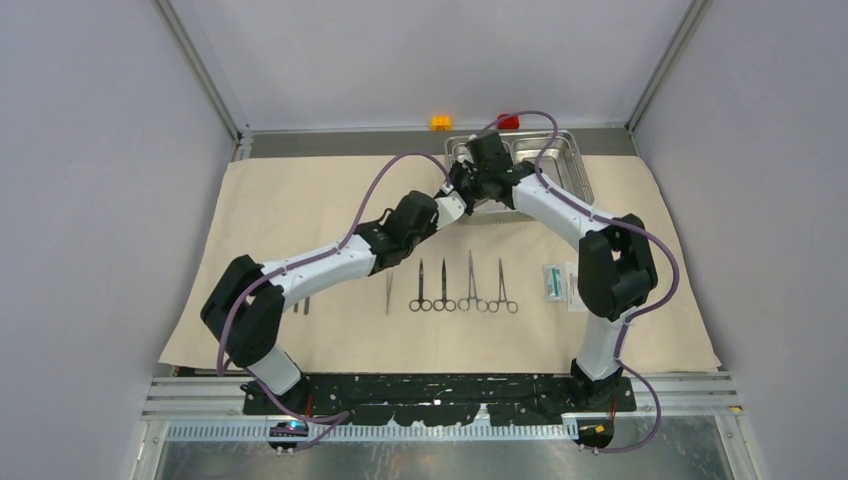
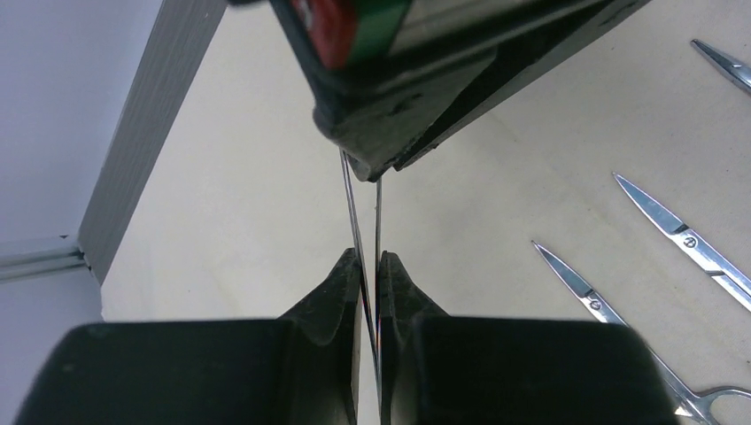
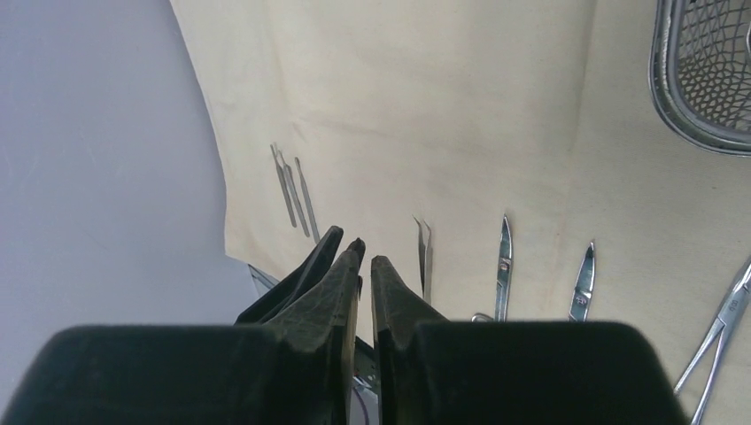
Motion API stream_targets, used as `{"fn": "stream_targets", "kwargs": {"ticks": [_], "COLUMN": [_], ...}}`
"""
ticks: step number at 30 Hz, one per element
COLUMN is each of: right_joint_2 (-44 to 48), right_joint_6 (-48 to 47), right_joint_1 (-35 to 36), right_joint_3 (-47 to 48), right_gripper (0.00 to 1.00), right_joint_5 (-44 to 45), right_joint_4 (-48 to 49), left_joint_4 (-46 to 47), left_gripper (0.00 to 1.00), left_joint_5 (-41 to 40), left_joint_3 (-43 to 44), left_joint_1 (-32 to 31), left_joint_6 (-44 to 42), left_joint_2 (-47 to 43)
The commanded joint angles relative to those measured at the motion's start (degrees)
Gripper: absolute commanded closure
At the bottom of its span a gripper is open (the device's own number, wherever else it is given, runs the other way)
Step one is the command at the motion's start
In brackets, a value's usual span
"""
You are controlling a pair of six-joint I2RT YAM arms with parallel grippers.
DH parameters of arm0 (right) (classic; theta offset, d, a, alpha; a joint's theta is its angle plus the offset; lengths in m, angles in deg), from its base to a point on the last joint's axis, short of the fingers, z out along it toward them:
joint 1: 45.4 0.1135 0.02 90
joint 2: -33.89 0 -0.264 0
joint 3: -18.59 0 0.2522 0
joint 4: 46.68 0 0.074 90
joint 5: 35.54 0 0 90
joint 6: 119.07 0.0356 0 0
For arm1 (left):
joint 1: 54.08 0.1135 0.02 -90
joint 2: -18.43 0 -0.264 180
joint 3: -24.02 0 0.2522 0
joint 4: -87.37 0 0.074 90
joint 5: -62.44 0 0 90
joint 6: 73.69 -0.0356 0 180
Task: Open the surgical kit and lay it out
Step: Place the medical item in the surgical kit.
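Note:
The beige cloth (image 1: 300,210) lies spread flat. The steel tray (image 1: 572,165) stands at its back right. Both grippers meet in the air just left of the tray. My left gripper (image 1: 457,194) (image 2: 370,257) is shut on the joined end of thin steel tweezers (image 2: 359,217). Their two blades spread apart up to the tips of my right gripper (image 1: 468,185) (image 3: 365,252), which stands slightly open with nothing seen in its gap. In a row on the cloth lie another pair of tweezers (image 1: 389,290), two pairs of scissors, two ring-handled clamps (image 1: 445,286), straight handles (image 1: 301,301) and white-teal packets (image 1: 555,283).
An orange block (image 1: 441,122) and a red block (image 1: 508,121) sit behind the cloth at the back rail. Grey walls close in the left, right and back. The arm bases stand on the near edge.

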Motion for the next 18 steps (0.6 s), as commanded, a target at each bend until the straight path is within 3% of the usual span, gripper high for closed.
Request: {"fn": "stream_targets", "kwargs": {"ticks": [1, 6, 18], "right_joint_2": [1.3, 2.7, 4.2], "right_joint_6": [-0.7, -1.0, 0.4], "right_joint_1": [-1.6, -4.0, -7.2], "right_joint_3": [1.5, 1.6, 1.7], "right_gripper": [0.79, 0.64, 0.61], "right_joint_5": [-0.9, -0.9, -2.7], "right_joint_4": [2.5, 2.5, 4.9], "left_joint_4": [2.7, 1.0, -9.7], "left_gripper": [1.00, 1.00, 1.00], "left_joint_5": [-2.1, -3.2, -0.5], "left_joint_3": [-2.7, -6.4, -12.3], "left_joint_1": [-0.1, 0.2, 2.3], "left_joint_6": [-3.7, -3.6, 0.9], "left_joint_2": [-3.5, -6.1, -12.3]}}
